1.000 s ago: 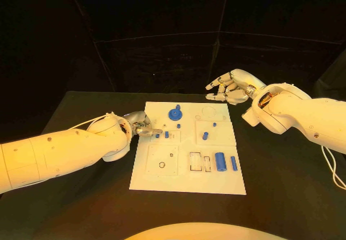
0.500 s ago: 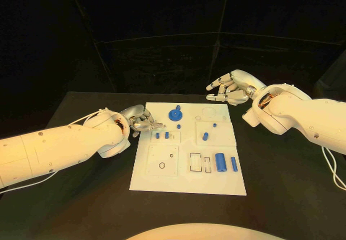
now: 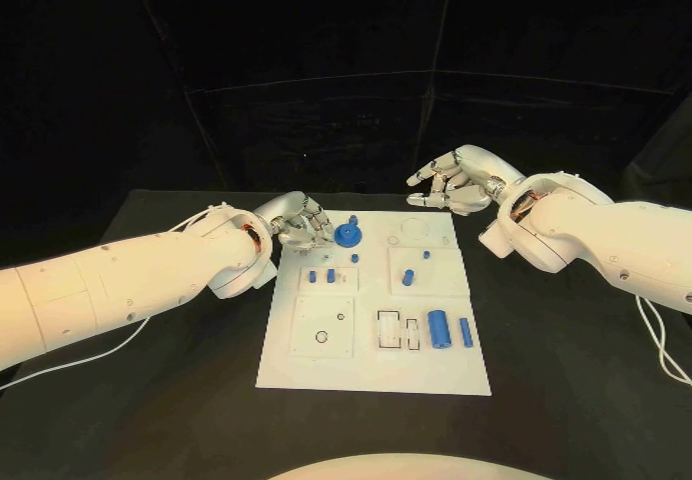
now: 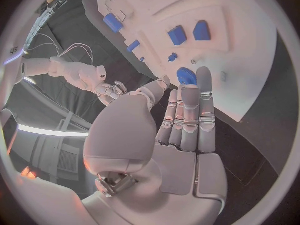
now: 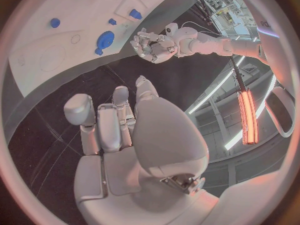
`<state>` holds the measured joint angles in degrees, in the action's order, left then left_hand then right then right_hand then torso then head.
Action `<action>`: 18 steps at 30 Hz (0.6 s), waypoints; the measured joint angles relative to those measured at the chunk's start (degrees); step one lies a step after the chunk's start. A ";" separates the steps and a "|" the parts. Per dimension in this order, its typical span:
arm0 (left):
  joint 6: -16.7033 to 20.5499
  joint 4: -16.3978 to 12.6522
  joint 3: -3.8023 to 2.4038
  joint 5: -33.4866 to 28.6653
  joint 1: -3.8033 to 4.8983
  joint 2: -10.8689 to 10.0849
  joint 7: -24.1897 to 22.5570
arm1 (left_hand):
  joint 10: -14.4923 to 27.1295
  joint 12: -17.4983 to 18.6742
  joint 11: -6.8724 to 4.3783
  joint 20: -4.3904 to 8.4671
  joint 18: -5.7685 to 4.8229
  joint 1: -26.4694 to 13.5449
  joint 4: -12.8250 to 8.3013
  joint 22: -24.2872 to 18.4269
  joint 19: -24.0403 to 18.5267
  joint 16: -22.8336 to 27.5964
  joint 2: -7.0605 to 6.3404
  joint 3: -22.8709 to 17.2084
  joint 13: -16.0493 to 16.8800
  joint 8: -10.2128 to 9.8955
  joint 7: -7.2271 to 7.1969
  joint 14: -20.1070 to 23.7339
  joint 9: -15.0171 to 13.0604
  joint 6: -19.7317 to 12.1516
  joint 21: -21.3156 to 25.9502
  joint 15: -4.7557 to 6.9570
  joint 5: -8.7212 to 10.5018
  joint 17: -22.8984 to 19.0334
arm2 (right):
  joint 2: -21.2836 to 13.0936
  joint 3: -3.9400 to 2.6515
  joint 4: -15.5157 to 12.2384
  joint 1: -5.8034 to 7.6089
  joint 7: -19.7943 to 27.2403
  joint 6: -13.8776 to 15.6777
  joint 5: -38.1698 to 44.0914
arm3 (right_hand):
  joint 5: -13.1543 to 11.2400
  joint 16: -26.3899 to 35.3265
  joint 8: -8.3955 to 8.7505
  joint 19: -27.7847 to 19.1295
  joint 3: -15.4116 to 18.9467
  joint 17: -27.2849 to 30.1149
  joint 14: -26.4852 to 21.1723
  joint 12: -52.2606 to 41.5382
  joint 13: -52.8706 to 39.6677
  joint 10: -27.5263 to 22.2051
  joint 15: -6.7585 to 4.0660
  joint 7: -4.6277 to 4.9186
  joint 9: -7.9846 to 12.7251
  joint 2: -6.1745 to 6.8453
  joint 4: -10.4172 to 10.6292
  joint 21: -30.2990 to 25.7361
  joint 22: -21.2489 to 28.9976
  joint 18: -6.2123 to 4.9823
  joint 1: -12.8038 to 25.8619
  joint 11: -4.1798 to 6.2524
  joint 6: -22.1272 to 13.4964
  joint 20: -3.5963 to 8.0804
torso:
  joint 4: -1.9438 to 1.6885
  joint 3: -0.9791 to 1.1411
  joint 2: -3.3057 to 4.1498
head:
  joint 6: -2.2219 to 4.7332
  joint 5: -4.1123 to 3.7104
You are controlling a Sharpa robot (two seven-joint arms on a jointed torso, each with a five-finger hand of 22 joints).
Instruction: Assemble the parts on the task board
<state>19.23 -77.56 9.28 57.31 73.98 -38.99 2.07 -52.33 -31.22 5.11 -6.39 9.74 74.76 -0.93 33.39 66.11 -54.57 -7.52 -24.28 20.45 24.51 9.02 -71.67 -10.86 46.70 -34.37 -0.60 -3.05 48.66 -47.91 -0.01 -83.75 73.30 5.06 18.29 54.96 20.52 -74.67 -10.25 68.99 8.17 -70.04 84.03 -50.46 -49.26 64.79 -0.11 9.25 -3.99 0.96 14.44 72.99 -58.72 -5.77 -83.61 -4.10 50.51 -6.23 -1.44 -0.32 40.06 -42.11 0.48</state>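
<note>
The white task board (image 3: 372,370) lies mid-table with several blue parts on it. A blue round disc part (image 3: 348,234) stands near its far left corner; it also appears in the wrist views (image 4: 186,76) (image 5: 104,39). My left hand (image 3: 300,222) hovers just left of that disc, fingers stretched out side by side (image 4: 187,120), holding nothing. My right hand (image 3: 454,180) hangs beyond the board's far right corner, fingers apart and empty (image 5: 119,125). Two short blue pegs (image 3: 322,275) sit nearer to me than the left hand. A thick blue cylinder (image 3: 438,326) and a thin one (image 3: 466,331) lie at the near right.
The black table (image 3: 173,400) surrounds the board with free room on both sides. A small blue piece (image 3: 410,277) lies in the right middle square, and another small peg (image 3: 355,257) sits near the centre. Empty slots (image 3: 392,328) lie beside the thick cylinder.
My left hand has moved from the two short pegs toward the board's far edge, ending beside the blue disc. The right hand has shifted only slightly.
</note>
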 measured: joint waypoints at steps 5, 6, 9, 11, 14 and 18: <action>-1.47 2.49 0.00 6.35 0.21 3.57 -2.46 | 0.00 4.14 0.00 0.15 0.01 0.06 -0.85 0.08 3.23 -6.49 -1.40 0.58 -4.37 -2.88 -0.33 -4.82 2.16 2.07 -0.72 0.16 0.00 5.24 | 0.11 0.00 -0.01 0.00 0.00 0.00 -0.01 | 0.00 0.00 -0.20 0.00 0.00 0.00 0.00 0.00 0.00 0.00 0.00 0.00 0.00 0.00 0.00 0.00 0.00 -0.01 0.00 0.00 0.00 0.00 | 0.07 -0.01 0.01 | 0.45 -0.32; -1.78 2.99 0.00 7.68 0.25 4.26 -2.72 | 0.00 4.83 0.00 0.21 0.01 -0.10 -0.95 0.21 3.74 -7.85 -1.59 0.78 -5.09 -3.43 -0.33 -5.59 2.51 2.05 -1.02 0.17 0.00 6.43 | 0.14 0.00 -0.01 0.00 0.00 0.00 -0.01 | 0.00 0.00 -0.20 0.00 0.00 0.00 0.00 0.00 0.00 0.00 0.00 0.00 0.00 0.00 0.00 0.00 0.00 0.00 0.00 0.00 0.00 0.00 | 0.09 -0.01 0.01 | 0.52 -0.38; -2.63 4.33 0.00 11.04 0.30 5.97 -3.15 | 0.00 6.21 0.00 0.25 0.01 -0.09 -0.95 0.58 5.07 -11.39 -1.58 1.56 -6.65 -4.70 -0.41 -7.61 3.34 2.25 -1.68 0.16 0.00 9.67 | 0.21 0.00 -0.03 0.00 -0.01 0.00 -0.02 | 0.00 0.00 -0.20 0.00 0.00 0.00 0.00 0.00 0.00 0.00 0.00 0.00 0.00 0.00 0.00 0.00 0.00 0.00 0.00 0.00 0.00 0.00 | 0.10 -0.01 0.01 | 0.68 -0.51; -3.38 5.55 0.03 13.63 0.31 7.31 -3.26 | 0.00 7.06 0.00 0.35 0.00 -0.09 -0.98 1.65 6.52 -14.82 -1.58 1.97 -7.83 -5.64 -0.36 -9.40 3.98 2.63 -3.12 0.28 0.00 13.01 | 0.26 0.01 -0.07 0.00 -0.02 0.00 -0.02 | 0.00 0.00 -0.20 0.00 0.00 0.00 0.00 0.00 0.00 0.00 0.00 0.00 0.00 0.00 0.00 0.00 0.00 0.00 0.00 0.00 0.00 0.00 | 0.10 -0.01 0.01 | 0.76 -0.66; -4.63 7.10 0.12 16.85 0.31 8.92 -3.25 | -0.52 7.89 -0.12 0.63 0.00 -0.09 -0.79 7.86 9.80 -19.67 -1.58 2.80 -9.41 -6.87 -0.77 -11.70 4.80 3.50 -9.57 0.56 0.00 18.06 | 0.28 0.01 -0.12 0.00 -0.03 0.00 -0.02 | 0.00 0.00 -0.20 0.00 0.00 0.00 0.00 0.00 0.00 0.00 0.00 0.00 0.00 0.00 0.00 0.00 -0.01 0.00 0.00 0.00 0.00 0.00 | 0.10 -0.03 0.02 | 0.88 -0.79; -6.17 8.39 0.40 19.94 0.32 10.38 -3.12 | -1.24 8.41 -0.39 0.99 -0.97 -0.09 -0.73 14.47 12.73 -23.08 -1.58 3.50 -10.82 -8.01 -0.94 -12.08 5.53 4.54 -16.27 0.80 0.00 21.60 | 0.30 0.01 -0.16 0.00 -0.04 0.01 -0.02 | 0.00 0.00 -0.20 0.00 0.00 0.00 0.00 0.00 0.00 0.00 0.00 0.00 0.00 0.00 0.00 0.00 -0.01 0.00 0.00 0.00 0.00 0.00 | 0.07 -0.04 0.04 | 0.91 -0.90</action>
<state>13.05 -69.17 9.68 77.25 74.30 -28.61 -1.05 -53.58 -22.81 4.73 -5.40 8.78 74.67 -1.66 47.85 78.85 -77.65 -9.10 -20.78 9.63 16.50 8.08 -83.76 -5.33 51.24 -50.64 0.20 -3.05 70.26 -47.61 0.00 -83.91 73.30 5.02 18.30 54.93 20.52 -74.67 -10.45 69.00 8.16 -70.04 84.03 -50.46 -49.27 64.79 -0.11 9.25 -3.99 0.96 14.44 72.99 -58.73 -5.77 -83.61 -4.10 50.51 -6.23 -1.37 -0.36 40.10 -41.20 -0.42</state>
